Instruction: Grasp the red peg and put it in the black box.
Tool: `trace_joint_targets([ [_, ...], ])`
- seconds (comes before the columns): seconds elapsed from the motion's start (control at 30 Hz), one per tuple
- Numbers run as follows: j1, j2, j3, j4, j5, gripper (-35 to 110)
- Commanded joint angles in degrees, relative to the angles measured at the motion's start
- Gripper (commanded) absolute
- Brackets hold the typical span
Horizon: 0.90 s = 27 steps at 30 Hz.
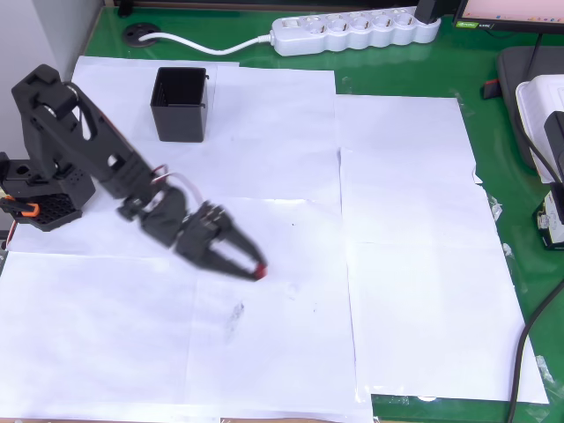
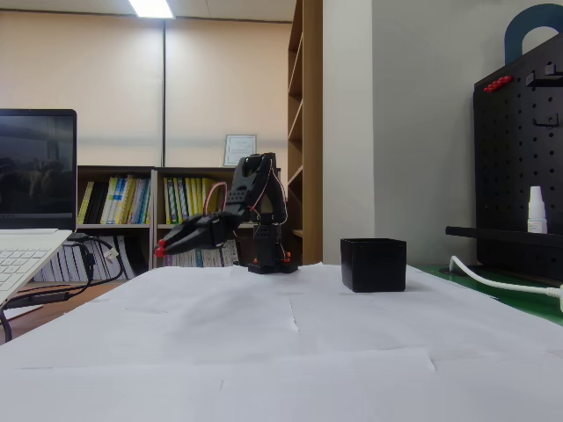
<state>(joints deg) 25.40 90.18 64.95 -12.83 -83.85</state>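
1. Black and blocky, the arm reaches from its base at the left of the overhead view out over the white paper sheets (image 1: pixel 264 176) that cover the green table (image 1: pixel 493 70).
2. The fingers (image 1: pixel 251 264) are nearly closed, their tips pinched on the red peg (image 1: pixel 260 270), a small dark-red spot at the very end.
3. In the fixed view the fingers (image 2: pixel 167 250) point left and slightly down, held above the paper, with the red peg (image 2: pixel 160 252) at their tips, clear of the surface.
4. The black box (image 1: pixel 181 104) stands upright and open-topped on the paper near the top left of the overhead view, well apart from the fingers; in the fixed view the black box (image 2: pixel 374 264) sits right of the arm's base.
5. A white power strip (image 1: pixel 357 31) lies along the table's far edge.
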Motion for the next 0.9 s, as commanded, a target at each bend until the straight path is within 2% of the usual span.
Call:
trace_joint_targets([
  [0.0,-3.8,-6.2,22.1,15.6,1.0,0],
  [0.17,-10.5,-7.9,35.7,35.0,2.0,0],
  [0.37,-20.8,-9.5,53.9,62.8,5.6,0],
  [0.63,-34.4,-16.5,58.5,86.2,5.6,0],
  [0.87,-45.4,-24.3,55.7,101.3,9.2,0],
])
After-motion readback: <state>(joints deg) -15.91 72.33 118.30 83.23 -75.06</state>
